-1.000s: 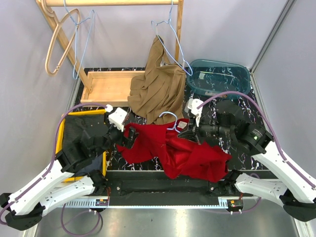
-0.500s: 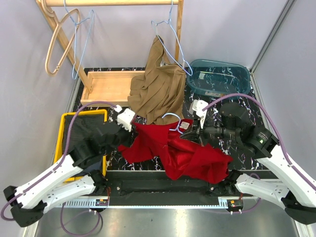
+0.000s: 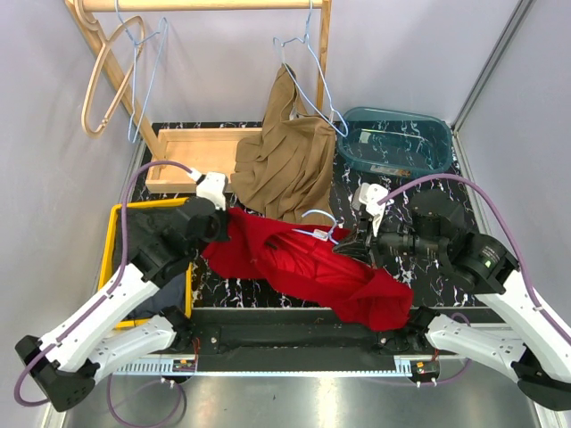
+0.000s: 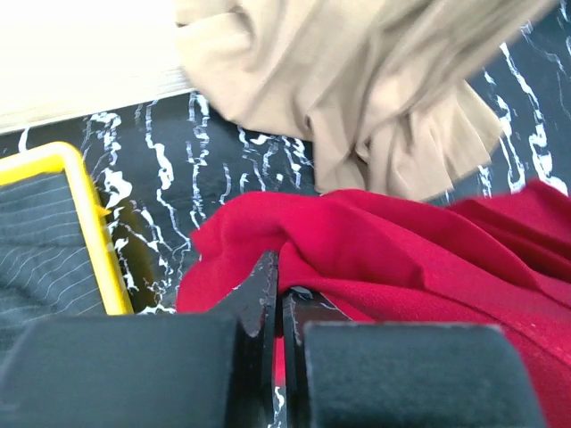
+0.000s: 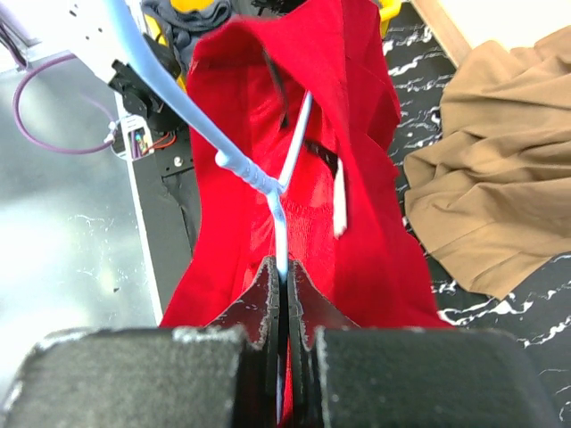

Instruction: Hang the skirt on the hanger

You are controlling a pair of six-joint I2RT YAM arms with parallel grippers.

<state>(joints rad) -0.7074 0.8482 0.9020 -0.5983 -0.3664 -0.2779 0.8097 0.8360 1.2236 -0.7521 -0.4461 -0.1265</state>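
Red skirt [image 3: 303, 267] is being held stretched low over the black marbled table [image 3: 223, 290], between the two arms. Its left edge is being pinched by the left gripper [image 4: 281, 290], fingers fully closed on cloth. Pale blue wire hanger [image 5: 236, 167], partly inside the skirt, is being clamped by the right gripper [image 5: 284, 278], closed tight on the wire.

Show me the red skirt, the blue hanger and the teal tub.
red skirt [image 3: 303, 267], top view, middle of the cloth
blue hanger [image 5: 236, 167], right wrist view, twisted neck
teal tub [image 3: 393, 143], top view, bare bottom
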